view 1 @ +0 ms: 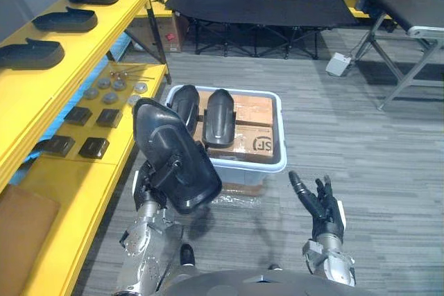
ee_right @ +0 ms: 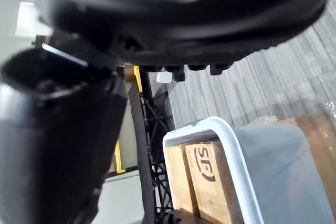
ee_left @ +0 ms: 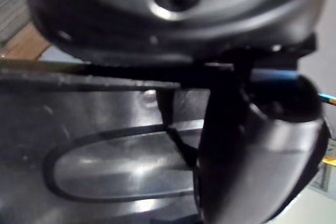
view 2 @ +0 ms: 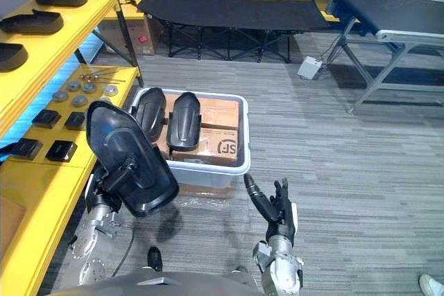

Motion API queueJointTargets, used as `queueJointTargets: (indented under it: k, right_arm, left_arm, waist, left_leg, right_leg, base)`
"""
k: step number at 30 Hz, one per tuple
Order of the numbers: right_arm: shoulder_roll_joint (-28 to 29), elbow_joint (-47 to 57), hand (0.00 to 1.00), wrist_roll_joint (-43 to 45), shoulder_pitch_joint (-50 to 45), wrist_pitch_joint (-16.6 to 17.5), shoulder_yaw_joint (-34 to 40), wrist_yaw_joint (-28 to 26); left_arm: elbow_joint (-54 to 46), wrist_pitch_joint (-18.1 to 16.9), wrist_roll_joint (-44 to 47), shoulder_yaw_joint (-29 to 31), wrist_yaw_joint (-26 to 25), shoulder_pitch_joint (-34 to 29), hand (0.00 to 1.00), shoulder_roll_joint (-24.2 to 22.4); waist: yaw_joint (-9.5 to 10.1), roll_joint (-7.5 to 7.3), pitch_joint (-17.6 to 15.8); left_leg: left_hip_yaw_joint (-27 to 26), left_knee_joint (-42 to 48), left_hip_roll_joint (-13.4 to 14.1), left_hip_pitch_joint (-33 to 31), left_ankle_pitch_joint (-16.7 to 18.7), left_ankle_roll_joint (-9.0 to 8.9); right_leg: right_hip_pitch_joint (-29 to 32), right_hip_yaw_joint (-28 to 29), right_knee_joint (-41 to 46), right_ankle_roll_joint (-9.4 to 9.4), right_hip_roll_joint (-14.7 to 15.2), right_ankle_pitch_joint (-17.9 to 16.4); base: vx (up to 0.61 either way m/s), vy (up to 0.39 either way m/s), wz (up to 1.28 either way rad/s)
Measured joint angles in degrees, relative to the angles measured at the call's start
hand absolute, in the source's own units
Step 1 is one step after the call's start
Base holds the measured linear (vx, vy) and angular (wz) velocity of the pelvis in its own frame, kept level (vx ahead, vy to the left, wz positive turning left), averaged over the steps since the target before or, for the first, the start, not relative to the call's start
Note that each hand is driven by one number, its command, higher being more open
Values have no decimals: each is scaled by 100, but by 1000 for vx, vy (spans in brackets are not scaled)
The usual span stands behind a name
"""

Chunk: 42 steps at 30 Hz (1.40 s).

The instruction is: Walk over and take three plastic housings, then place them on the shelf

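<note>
Markings: the brown cartons (view 1: pixel 251 136) are showing dark print on their faces, which I am not reading off.
Held housing: a glossy black plastic shell, the held housing (view 1: pixel 173 154), long and rounded, is standing tilted above the floor, just beside the bin.
Left hand: the left hand (view 1: pixel 151 186) is gripping it from below, fingers and thumb closing round it.
Right hand: the right hand (view 1: pixel 323 207) is hovering over the floor, fingers straight and spread, holding nothing.
Bin: a white plastic bin (view 1: pixel 281 145) is carrying the cartons and two more housings (view 1: pixel 219 117), leaning side by side.
Shelf: a yellow shelf (view 1: pixel 48 84) is bearing three housings (view 1: pixel 29 53) on its upper board.
Room: grey striped floor (view 1: pixel 347 129); a black folding cot (view 1: pixel 257 8) is standing behind.
</note>
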<state>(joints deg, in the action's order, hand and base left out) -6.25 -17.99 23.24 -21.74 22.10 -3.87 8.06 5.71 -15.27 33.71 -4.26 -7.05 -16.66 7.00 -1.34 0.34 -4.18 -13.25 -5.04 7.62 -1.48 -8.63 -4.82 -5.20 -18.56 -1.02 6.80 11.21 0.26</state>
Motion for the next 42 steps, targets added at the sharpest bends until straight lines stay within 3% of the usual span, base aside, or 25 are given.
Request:
queueJointTargets:
  k: [4, 7, 9, 13, 15, 16, 17, 18, 19, 20, 23, 26, 29, 32, 33, 34, 35, 36, 37, 38, 39, 42]
  right_arm:
    - [-24, -1, 100, 15, 31, -1, 6, -336]
    - [-83, -40, 100, -263, 226, -26, -265, -399]
    - [-202, -155, 100, -707, 601, -31, -597, -400]
    - [-304, -218, 100, -1234, 989, -55, -1021, -372]
    - [-300, -218, 100, -1327, 1059, -58, -1039, -362]
    - [-307, -217, 100, -1372, 1047, -76, -1013, -301]
    - [-307, -216, 100, -1377, 1036, -82, -1012, -269]
    - [-338, -207, 100, -1381, 969, -100, -978, -113]
    - [-455, -208, 100, -1382, 905, -150, -942, -4]
    - [-504, -211, 100, -1387, 902, -172, -943, 23]
    - [-516, -208, 100, -1371, 1005, -155, -963, 3]
    - [-472, -206, 100, -1339, 1027, -112, -1052, -170]
    - [-396, -197, 100, -1344, 1052, -110, -1100, -114]
    - [-336, -198, 100, -1373, 1178, -125, -1118, 166]
    - [-217, -198, 100, -1379, 1289, -127, -1070, 316]
    - [-69, -196, 100, -1378, 1394, -126, -997, 444]
    - [-65, -191, 100, -1378, 1398, -126, -980, 463]
    - [-75, -133, 100, -1368, 1391, -125, -896, 496]
    - [-66, -123, 100, -1372, 1387, -123, -802, 495]
    - [-35, -100, 100, -1371, 1379, -123, -735, 496]
    - [-21, 49, 100, -1373, 1349, -122, -598, 494]
    - [-18, 286, 100, -1463, 1342, -11, -436, 542]
  left_arm:
    - [-690, -8, -33, 142, -49, -21, 0, -57]
    - [-1097, -65, -144, 415, -200, -21, 0, -143]
    - [-1193, -79, -288, 771, -408, -79, 0, -238]
    - [-1211, -79, -263, 1171, -566, -451, 0, -270]
    - [-1213, -79, -262, 1224, -555, -643, 0, -274]
    - [-1215, -79, -257, 1219, -457, -799, 0, -286]
    - [-1215, -78, -251, 1214, -417, -827, 0, -292]
    - [-1214, -77, -222, 1175, -177, -899, 0, -326]
    - [-1216, -80, -207, 1122, 20, -986, 0, -357]
    - [-1216, -82, -190, 1114, 80, -1050, 0, -391]
    - [-1219, -96, 29, 1075, 130, -1282, 0, -524]
    - [-1330, -129, 28, 1058, 128, -1339, 0, -626]
    - [-1560, -131, 19, 838, 160, -1283, 0, -632]
    - [-1718, -130, -30, 779, 275, -1118, 0, -635]
    - [-1788, -130, -65, 817, 277, -1002, 0, -634]
    - [-1839, -130, -162, 912, 274, -874, 0, -626]
    - [-1839, -130, -217, 931, 269, -846, 0, -627]
    - [-1852, -130, -478, 960, 232, -758, 0, -647]
    - [-1883, -136, -672, 958, 226, -624, 0, -592]
    - [-1881, -136, -743, 951, 219, -503, 0, -526]
    - [-1877, -140, -798, 939, 146, -264, 0, -426]
    - [-1869, -183, -933, 947, 17, -174, 0, -398]
  waist:
    - [97, 59, 7]
    - [175, 133, 52]
    - [419, 203, 86]
    - [788, 188, 89]
    - [834, 192, 86]
    - [827, 169, 56]
    - [814, 160, 45]
    - [721, 139, -36]
    - [774, 133, -84]
    - [789, 128, -81]
    - [886, 202, -152]
    - [903, 239, -203]
    - [877, 214, -365]
    - [879, 144, -428]
    - [895, 107, -479]
    - [901, 59, -544]
    - [890, 48, -550]
    - [721, 66, -547]
    - [545, 87, -538]
    - [484, 73, -539]
    - [411, 52, -545]
    - [423, 31, -556]
  left_leg:
    - [191, -1, -23, -49, -6, 2]
    - [677, -2, -106, -282, -63, -17]
    - [971, 14, -155, -442, -156, 14]
    - [1553, 18, -330, -578, -300, 30]
    - [1586, 15, -403, -680, -393, 108]
    - [1025, 26, -374, -748, -291, 372]
    - [815, 50, -350, -767, -259, 417]
    - [75, 287, -231, -842, -220, 507]
    - [-432, 432, -166, -870, -233, 530]
    - [-528, 473, -186, -908, -241, 542]
    - [-530, 446, -327, -903, -244, 547]
    - [-708, 537, -306, -892, -222, 594]
    - [-776, 1127, -236, -1012, 82, 683]
    - [-770, 1681, -223, -1249, 416, 769]
    - [-754, 2035, -227, -1378, 634, 818]
    - [-712, 2346, -323, -1408, 941, 849]
    - [-693, 2354, -357, -1394, 975, 873]
    - [-490, 2294, -512, -1358, 1054, 947]
    - [-173, 2024, -661, -1278, 1004, 1001]
    - [-3, 1846, -701, -1239, 973, 972]
    - [286, 1297, -846, -991, 737, 1027]
    - [495, 750, -1075, -458, 605, 1049]
  right_leg:
    - [-92, -215, 0, 24, 2, -53]
    - [-201, -731, 10, 42, 0, -144]
    - [-235, -1026, 0, 54, -20, -154]
    - [-567, -1734, 50, 145, -27, -293]
    - [-701, -2088, 175, 175, -13, -397]
    - [-910, -2589, 224, 205, -11, -435]
    - [-971, -2700, 226, 205, -10, -435]
    - [-1164, -3108, 311, 236, 10, -455]
    - [-1297, -3353, 474, 319, 96, -552]
    - [-1316, -3422, 528, 309, 148, -614]
    - [-1290, -3259, 611, 225, 306, -821]
    - [-1103, -2982, 864, 303, 469, -912]
    - [-1088, -2825, 1137, 471, 655, -1040]
    - [-1082, -2826, 1226, 463, 803, -1077]
    - [-1072, -2812, 1358, 336, 908, -1138]
    - [-1127, -2778, 1607, -149, 1015, -1312]
    - [-1124, -2746, 1668, -404, 1037, -1370]
    - [-922, -2181, 2288, -1151, 1108, -1059]
    - [-517, -1220, 2988, -935, 1082, -756]
    - [-323, -821, 3210, -694, 946, -866]
    - [86, -344, 3426, -401, 541, -1207]
    - [496, -344, 3250, -553, 285, -1468]
  base:
    - [10, -14, 26]
    - [4, -23, 82]
    - [9, -25, 63]
    - [16, -45, 91]
    - [-1, -5, 118]
    - [-6, 18, 141]
    - [-6, 35, 192]
    - [-7, 69, 164]
    - [-10, 85, 165]
    - [-21, 119, 94]
    - [-65, 98, 16]
    - [-109, 100, -30]
    - [-90, 76, -20]
    - [-26, 88, 3]
    - [55, 129, 11]
    - [84, 106, 13]
    - [133, 135, 51]
    - [151, 171, 107]
    - [153, 171, 133]
    - [184, 131, 153]
    - [163, 60, 105]
    - [190, 31, 57]
